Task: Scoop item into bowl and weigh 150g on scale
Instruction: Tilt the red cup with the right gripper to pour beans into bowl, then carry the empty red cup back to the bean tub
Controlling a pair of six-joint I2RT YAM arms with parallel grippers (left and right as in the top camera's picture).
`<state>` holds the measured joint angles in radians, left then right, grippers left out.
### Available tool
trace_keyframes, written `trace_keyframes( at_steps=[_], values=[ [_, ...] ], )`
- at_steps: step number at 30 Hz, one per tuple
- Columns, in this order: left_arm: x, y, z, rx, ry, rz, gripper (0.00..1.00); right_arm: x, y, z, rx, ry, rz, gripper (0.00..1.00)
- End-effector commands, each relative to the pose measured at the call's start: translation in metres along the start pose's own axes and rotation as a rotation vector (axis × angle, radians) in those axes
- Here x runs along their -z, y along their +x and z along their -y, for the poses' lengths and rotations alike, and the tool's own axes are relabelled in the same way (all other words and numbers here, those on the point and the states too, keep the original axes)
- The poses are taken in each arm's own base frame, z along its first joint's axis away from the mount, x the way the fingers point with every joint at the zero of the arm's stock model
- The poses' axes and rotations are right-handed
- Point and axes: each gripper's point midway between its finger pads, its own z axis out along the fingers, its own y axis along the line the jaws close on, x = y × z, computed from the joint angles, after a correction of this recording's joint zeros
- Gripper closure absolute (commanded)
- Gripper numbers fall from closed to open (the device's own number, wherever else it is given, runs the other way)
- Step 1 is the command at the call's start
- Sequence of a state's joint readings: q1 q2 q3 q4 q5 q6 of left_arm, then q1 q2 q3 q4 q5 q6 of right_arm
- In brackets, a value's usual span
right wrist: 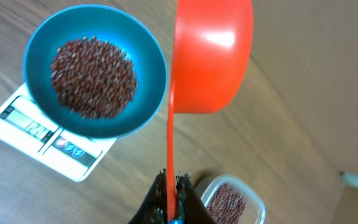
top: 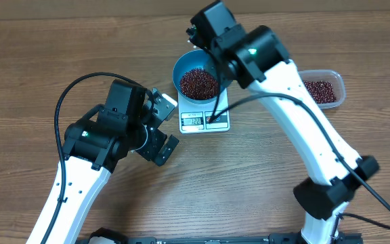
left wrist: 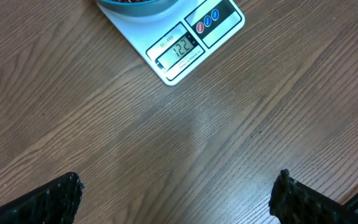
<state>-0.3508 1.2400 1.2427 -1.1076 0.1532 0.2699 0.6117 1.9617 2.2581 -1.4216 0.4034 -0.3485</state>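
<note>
A blue bowl (top: 196,80) (right wrist: 96,79) stands on the white scale (top: 205,120) (right wrist: 23,127) (left wrist: 185,46) and holds a heap of red-brown beans (top: 198,82) (right wrist: 93,76). My right gripper (right wrist: 171,179) is shut on the thin handle of an orange scoop (right wrist: 211,56), which hangs beside and above the bowl's rim, its underside toward the camera. The right arm hides the scoop in the overhead view. My left gripper (top: 160,129) (left wrist: 179,193) stands open over bare table, left of the scale, holding nothing.
A clear plastic tub (top: 323,88) (right wrist: 232,200) with more beans sits to the right of the scale. The right arm (top: 296,115) reaches over the table from the near right. The table's far edge runs behind the bowl.
</note>
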Motion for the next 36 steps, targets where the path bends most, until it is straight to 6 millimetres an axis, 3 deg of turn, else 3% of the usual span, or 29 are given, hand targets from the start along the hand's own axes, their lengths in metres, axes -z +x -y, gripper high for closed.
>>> trace_keyframes(
  at_steps=[1,3,6,8,11,16,18,22,26,32,36],
  values=[
    [0.005,-0.007,-0.002,-0.022,-0.007,0.021,0.00,0.035,0.023,0.038,-0.177,0.016,0.019,0.96],
    [0.005,-0.007,-0.002,-0.022,-0.007,0.021,0.00,0.028,0.060,0.053,-0.245,-0.031,-0.092,0.96],
    [0.005,-0.007,-0.002,-0.022,-0.007,0.021,0.00,0.015,0.093,0.074,-0.344,-0.080,-0.171,0.96],
    [0.005,-0.007,-0.002,-0.022,-0.007,0.021,0.00,0.000,0.127,0.095,-0.443,-0.104,-0.247,0.96],
    [0.005,-0.007,-0.002,-0.022,-0.007,0.021,0.00,-0.020,0.161,0.110,-0.550,-0.142,-0.312,0.96],
    [0.005,-0.007,-0.002,-0.022,-0.007,0.021,0.00,-0.057,0.218,0.106,-0.672,-0.244,-0.433,0.96],
    [0.005,-0.007,-0.002,-0.022,-0.006,0.020,0.00,-0.086,0.243,0.103,-0.715,-0.243,-0.464,0.96],
    [0.005,-0.007,-0.002,-0.022,-0.007,0.020,0.00,-0.116,0.265,0.093,-0.740,-0.243,-0.483,0.96],
    [0.005,-0.007,-0.002,-0.022,-0.007,0.020,0.00,-0.138,0.271,0.089,-0.742,-0.223,-0.460,0.96],
    [0.005,-0.007,-0.002,-0.022,-0.007,0.020,0.00,-0.159,0.282,0.089,-0.733,-0.177,-0.481,0.96],
    [0.005,-0.007,-0.002,-0.022,-0.006,0.020,0.00,-0.172,0.289,0.077,-0.735,-0.219,-0.526,0.96]
  ],
)
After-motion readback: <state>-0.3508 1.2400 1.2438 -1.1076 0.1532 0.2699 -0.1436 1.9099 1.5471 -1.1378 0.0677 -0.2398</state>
